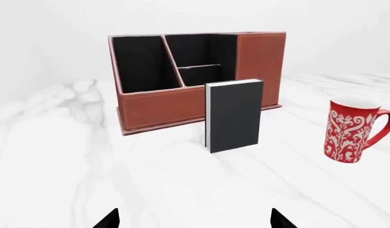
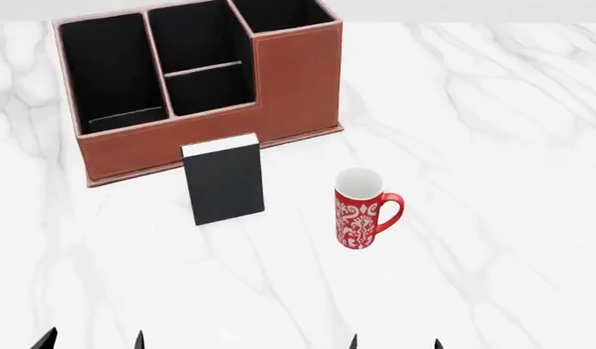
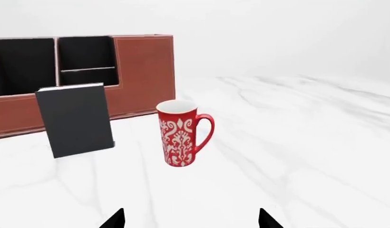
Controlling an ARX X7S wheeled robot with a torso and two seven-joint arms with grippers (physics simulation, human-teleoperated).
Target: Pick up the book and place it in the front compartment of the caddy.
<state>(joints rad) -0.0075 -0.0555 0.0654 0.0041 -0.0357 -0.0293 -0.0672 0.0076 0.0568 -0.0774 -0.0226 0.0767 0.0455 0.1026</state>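
Note:
The book (image 2: 226, 185) stands upright on the marble table, black cover toward me, just in front of the caddy (image 2: 288, 83). The caddy is a reddish-brown box with black-lined cells. In the left wrist view the book (image 1: 234, 115) partly covers the caddy (image 1: 261, 61); in the right wrist view the book (image 3: 75, 118) stands left of the mug, before the caddy (image 3: 144, 71). My left gripper (image 2: 92, 342) and right gripper (image 2: 395, 343) show only as black fingertips at the head view's near edge. Both are open and empty: left gripper (image 1: 195, 219), right gripper (image 3: 191, 219), well short of the book.
A red-and-white patterned mug (image 2: 361, 209) stands right of the book, handle to the right; it also shows as the mug (image 1: 352, 129) and the mug (image 3: 180, 133). The white marble table (image 2: 492, 131) stretches away to the right and toward me.

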